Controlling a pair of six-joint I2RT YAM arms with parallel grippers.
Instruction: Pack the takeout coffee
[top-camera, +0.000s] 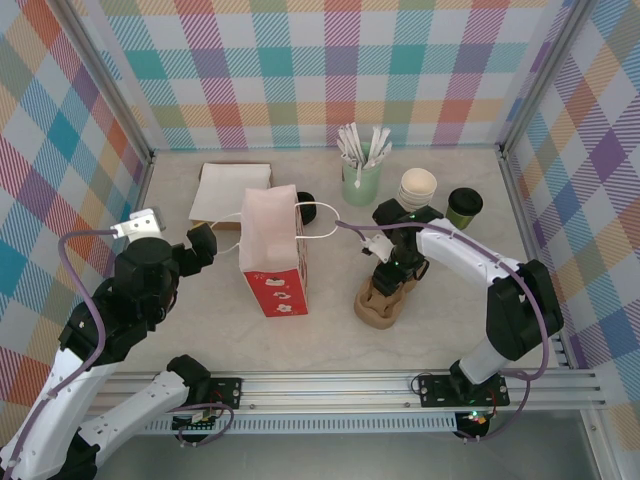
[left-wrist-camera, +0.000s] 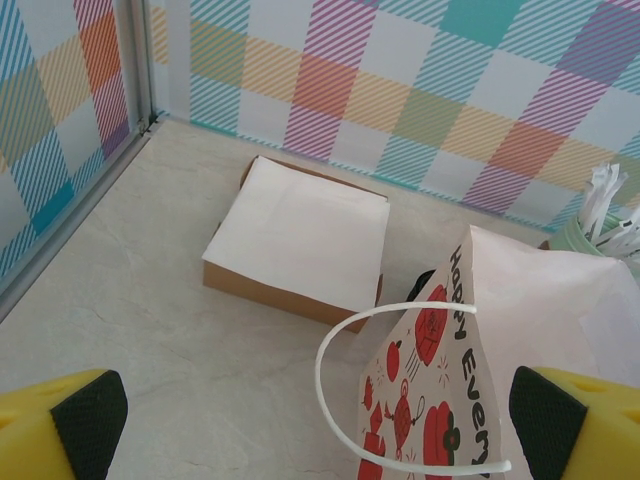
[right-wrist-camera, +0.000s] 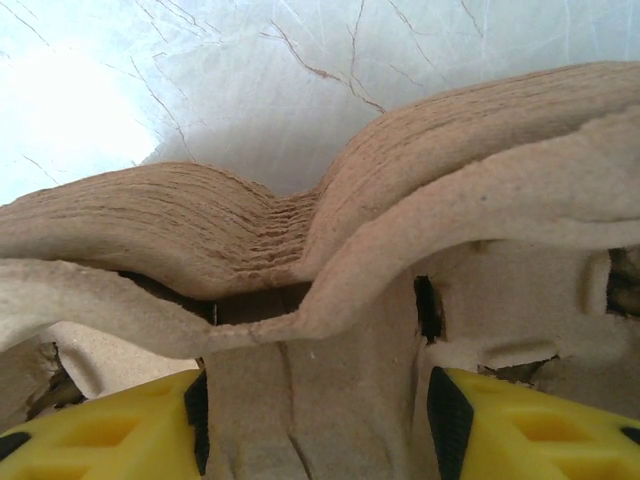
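Right gripper: right of bag, straddles carrier stack; clamped or not, cannot tell.
Left gripper: jaws apart.
Advice: grip squarely, lift straight up.

- paper bag, left wrist view, 4 o'clock of frame: black script running up its pale side reads "happy every"; the lettering after that is cut off at the bottom edge.
- same side, at 9 o'clock of the script: red printed figures, no wording legible.
- red end panel of the bag, top view: small white marks, too small to read.
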